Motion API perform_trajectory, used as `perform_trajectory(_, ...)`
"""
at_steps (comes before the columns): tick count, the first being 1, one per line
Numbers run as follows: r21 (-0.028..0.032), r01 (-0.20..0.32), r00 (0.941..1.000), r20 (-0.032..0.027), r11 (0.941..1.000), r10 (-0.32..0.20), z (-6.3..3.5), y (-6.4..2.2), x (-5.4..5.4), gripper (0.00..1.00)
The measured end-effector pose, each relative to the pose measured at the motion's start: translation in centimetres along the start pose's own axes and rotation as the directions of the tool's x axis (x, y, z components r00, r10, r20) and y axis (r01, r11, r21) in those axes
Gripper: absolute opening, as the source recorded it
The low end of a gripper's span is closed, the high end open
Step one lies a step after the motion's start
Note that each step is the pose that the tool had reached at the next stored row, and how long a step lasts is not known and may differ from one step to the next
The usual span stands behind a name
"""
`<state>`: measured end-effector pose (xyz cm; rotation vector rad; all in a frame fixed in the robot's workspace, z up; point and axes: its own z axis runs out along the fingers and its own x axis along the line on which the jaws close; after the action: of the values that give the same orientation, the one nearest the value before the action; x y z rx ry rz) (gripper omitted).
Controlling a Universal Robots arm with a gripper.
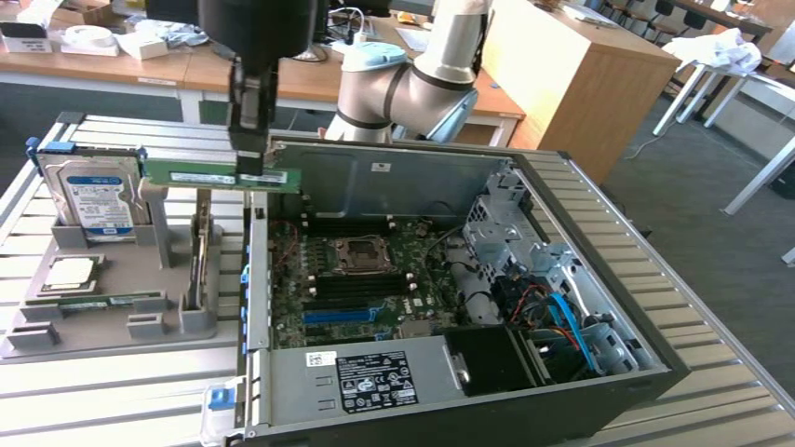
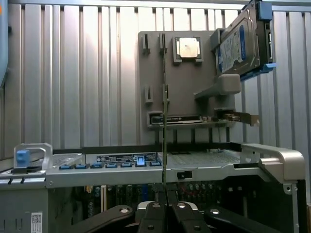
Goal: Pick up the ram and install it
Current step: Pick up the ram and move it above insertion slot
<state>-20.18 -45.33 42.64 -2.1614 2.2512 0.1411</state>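
Over the case rim (image 1: 372, 146), ram (image 1: 186, 170) level on edge, long axis across the exterior view, jaws clamped on it

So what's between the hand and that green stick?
Nothing. The hand is shut directly on the ram, as both the exterior and wrist views show.

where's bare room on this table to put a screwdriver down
In the exterior view: bare slatted table lower left, below the gray tray; also a strip right of the computer case. Crowded: the tray, the case's inside, and where the gripper holds the ram.
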Motion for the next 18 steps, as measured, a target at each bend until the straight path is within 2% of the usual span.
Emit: perform_trajectory(18,-0.0003,0.004,1.0,-0.0001,1.0,-0.004,-0.24,-4.91,-0.2,0.11)
